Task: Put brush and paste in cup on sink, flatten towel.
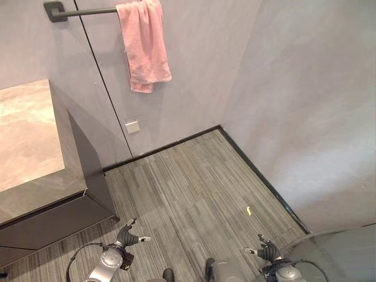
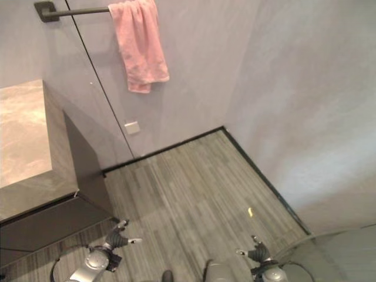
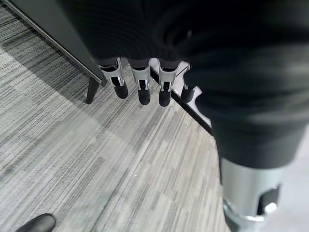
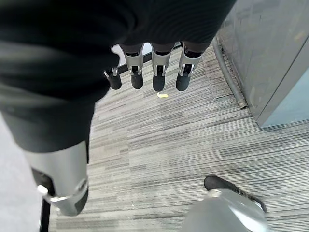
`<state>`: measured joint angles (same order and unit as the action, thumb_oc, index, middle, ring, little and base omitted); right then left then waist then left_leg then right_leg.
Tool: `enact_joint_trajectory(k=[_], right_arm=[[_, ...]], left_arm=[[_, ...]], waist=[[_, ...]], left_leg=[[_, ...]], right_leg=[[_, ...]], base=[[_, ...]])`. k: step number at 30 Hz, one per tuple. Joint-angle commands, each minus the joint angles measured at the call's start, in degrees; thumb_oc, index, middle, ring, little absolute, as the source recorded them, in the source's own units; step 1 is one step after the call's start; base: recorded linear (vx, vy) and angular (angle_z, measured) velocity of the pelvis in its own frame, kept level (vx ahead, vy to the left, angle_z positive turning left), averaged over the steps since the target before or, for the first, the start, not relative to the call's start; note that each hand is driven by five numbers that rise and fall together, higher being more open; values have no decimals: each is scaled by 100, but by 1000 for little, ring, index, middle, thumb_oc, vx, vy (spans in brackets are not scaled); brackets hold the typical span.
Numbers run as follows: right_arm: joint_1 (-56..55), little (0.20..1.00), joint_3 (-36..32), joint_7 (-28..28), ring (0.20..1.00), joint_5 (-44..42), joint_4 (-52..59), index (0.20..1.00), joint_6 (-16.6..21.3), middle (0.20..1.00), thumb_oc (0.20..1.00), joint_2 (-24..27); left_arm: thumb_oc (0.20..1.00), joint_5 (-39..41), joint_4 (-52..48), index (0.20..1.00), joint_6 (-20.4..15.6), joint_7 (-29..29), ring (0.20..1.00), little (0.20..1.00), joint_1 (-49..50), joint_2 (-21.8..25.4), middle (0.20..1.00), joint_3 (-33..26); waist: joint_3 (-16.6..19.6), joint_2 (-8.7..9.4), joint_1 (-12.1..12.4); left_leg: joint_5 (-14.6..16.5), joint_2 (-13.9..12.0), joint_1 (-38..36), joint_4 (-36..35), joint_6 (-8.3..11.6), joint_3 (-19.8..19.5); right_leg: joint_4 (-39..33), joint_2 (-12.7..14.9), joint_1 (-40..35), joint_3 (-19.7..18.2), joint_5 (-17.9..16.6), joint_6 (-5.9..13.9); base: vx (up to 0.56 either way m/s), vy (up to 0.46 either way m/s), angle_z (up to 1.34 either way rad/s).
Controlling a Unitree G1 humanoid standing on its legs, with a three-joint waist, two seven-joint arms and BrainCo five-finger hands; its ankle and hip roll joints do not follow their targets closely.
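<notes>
Hanging bunched from a wall rail [image 1: 88,11], the pink towel [image 1: 144,44] is drooping above striped grey flooring [image 1: 194,194]; a stone counter [image 1: 26,138] is standing left. Both hands, left [image 1: 126,238] and right [image 1: 265,251], are hanging low, fingers released, empty.

Towel [image 1: 144,42] hung on wall rail [image 1: 82,11], up behind & right of counter [image 1: 29,141]. Wall socket [image 1: 132,127] sat below towel, just right of counter. Small scrap [image 1: 248,210] lay on floor [image 1: 194,188], well right of counter.
</notes>
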<state>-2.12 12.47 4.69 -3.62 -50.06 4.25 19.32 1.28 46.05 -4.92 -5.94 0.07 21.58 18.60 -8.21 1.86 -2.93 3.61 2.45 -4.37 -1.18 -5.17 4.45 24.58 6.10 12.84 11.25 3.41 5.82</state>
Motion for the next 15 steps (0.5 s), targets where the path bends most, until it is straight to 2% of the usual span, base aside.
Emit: enact_joint_trajectory(k=[1,4,5,6,8,9,11,15], right_arm=[[58,1000,22,38,1000,-98,146,1000,273,1000,1000,221],[76,1000,26,67,1000,-113,100,1000,274,1000,1000,245],[91,1000,33,94,1000,-111,51,1000,263,1000,1000,255],[91,1000,33,94,1000,-111,51,1000,263,1000,1000,255],[50,1000,48,89,1000,-13,126,1000,207,1000,1000,285],[6,1000,50,70,1000,47,110,1000,196,1000,1000,279],[24,1000,95,74,1000,77,7,1000,174,1000,1000,295],[23,1000,111,55,1000,182,107,1000,183,1000,1000,390]], left_arm=[[1000,-71,-280,1000,-174,-23,1000,1000,-178,-22,1000,-99],[1000,-61,-221,1000,-184,-58,1000,1000,-259,-64,1000,-82],[1000,-20,-135,1000,-208,-101,1000,1000,-344,-130,1000,-69],[1000,-20,-135,1000,-208,-101,1000,1000,-344,-130,1000,-69],[1000,30,-130,1000,-220,-141,1000,1000,-363,-154,1000,-75],[1000,41,-109,1000,-209,-121,1000,1000,-355,-175,1000,-72],[1000,-4,-28,1000,-206,-127,1000,1000,-352,-230,1000,-7],[1000,23,31,1000,-219,-83,1000,1000,-313,-235,1000,0]], waist=[[61,5,-175],[42,2,-258],[16,2,-343],[13,1,-343],[-23,67,-430],[16,104,-406],[99,153,-426],[231,142,-425]], left_leg=[[65,329,153,464,231,-139],[165,366,58,495,241,-202],[292,406,-62,562,271,-298],[293,405,-65,562,271,-298],[464,452,-222,743,327,-398],[497,466,-292,771,359,-416],[526,478,-358,783,353,-482],[393,343,-497,570,408,-569]], right_leg=[[-624,-328,122,-273,-657,154],[-868,-366,259,-478,-723,165],[-1311,-354,413,-773,-948,245],[-1314,-355,409,-772,-949,245],[-1811,-156,558,-803,-1273,383],[-1960,-114,428,-720,-1261,387],[-1969,-192,295,-867,-1357,330],[-2046,-295,126,-778,-1398,303]], base=[[98,40,7],[148,2,26],[135,-14,30],[203,-39,25],[246,-85,31],[262,-104,32],[188,-86,39],[142,-86,25]])
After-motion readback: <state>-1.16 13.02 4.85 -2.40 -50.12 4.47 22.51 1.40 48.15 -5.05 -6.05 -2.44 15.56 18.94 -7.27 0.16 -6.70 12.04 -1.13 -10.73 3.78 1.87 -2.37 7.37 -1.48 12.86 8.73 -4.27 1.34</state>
